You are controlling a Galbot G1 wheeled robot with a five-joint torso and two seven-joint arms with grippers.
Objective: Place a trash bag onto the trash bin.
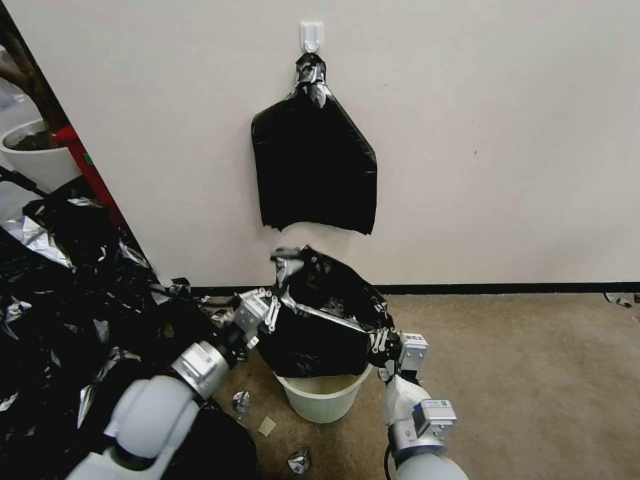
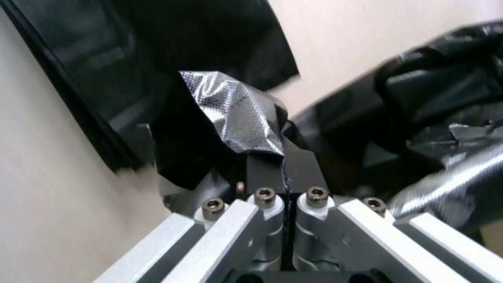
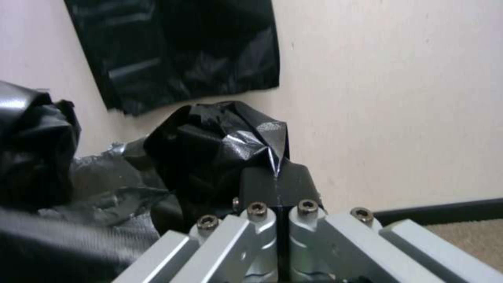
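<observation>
The left gripper and right gripper each pinch an edge of the thin, wrinkled, glossy black plastic trash bag. It hangs stretched between them above the small round cream-white plastic trash bin.

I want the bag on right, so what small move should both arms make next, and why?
Probably lower both together: the left gripper and right gripper pinch the bag stretched between them above the bin, whose rim is uncovered.
</observation>
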